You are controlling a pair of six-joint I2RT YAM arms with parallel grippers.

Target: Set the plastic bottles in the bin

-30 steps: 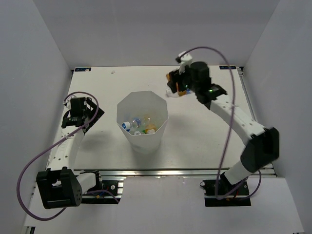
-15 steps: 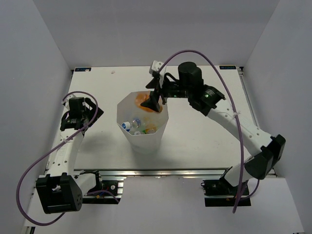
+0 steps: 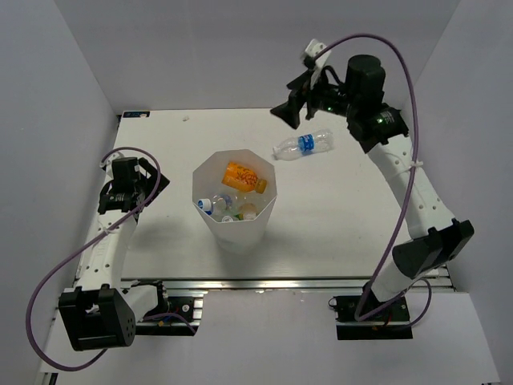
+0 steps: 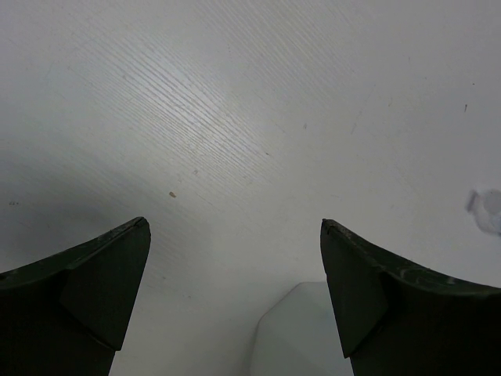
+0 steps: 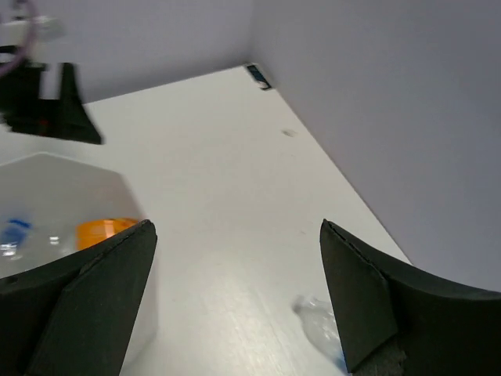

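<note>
The white octagonal bin stands mid-table and holds several small bottles, with an orange bottle lying on top. The orange bottle also shows in the right wrist view, inside the bin. A clear bottle with a blue label lies on the table to the right of the bin; its end shows in the right wrist view. My right gripper is open and empty, raised high above the far table. My left gripper is open and empty at the left, over bare table.
White walls enclose the table on the left, back and right. The bin's rim shows at the bottom of the left wrist view. A black marker sits at the table's far corner.
My right gripper carried the orange bottle over the bin, let it go into the bin, then rose and pulled back to the far right, open. The left arm stayed still.
</note>
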